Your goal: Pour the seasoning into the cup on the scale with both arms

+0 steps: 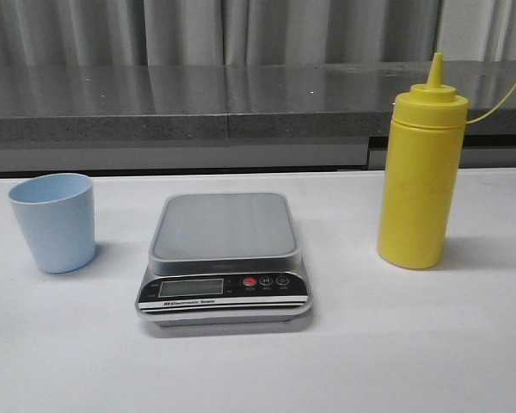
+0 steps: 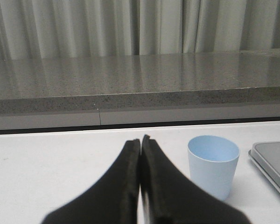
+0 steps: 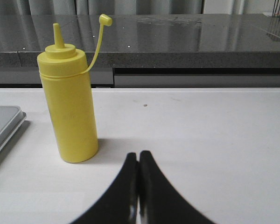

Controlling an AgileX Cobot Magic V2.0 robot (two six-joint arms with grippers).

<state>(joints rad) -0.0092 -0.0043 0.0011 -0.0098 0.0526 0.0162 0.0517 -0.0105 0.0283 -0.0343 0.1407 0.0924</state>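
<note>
White tabletop (image 1: 413,344) held scale (image 1: 224,258) between blue cup (image 1: 53,221) and upright yellow seasoning bottle (image 1: 420,181), left pincer (image 2: 140,144) and right pincer (image 3: 138,158) both closed, empty.

Cup (image 1: 52,221): I see it light blue, upright, empty, near the table's left edge.
Scale (image 1: 224,258): centre, platform bare.
Bottle (image 1: 420,172): yellow, upright, uncapped, toward the right edge.

Both grippers sit well above the table, pointing toward twelve o'clock: left gripper (image 2: 140,140) fingers pressed together, right gripper (image 3: 139,155) likewise.
</note>
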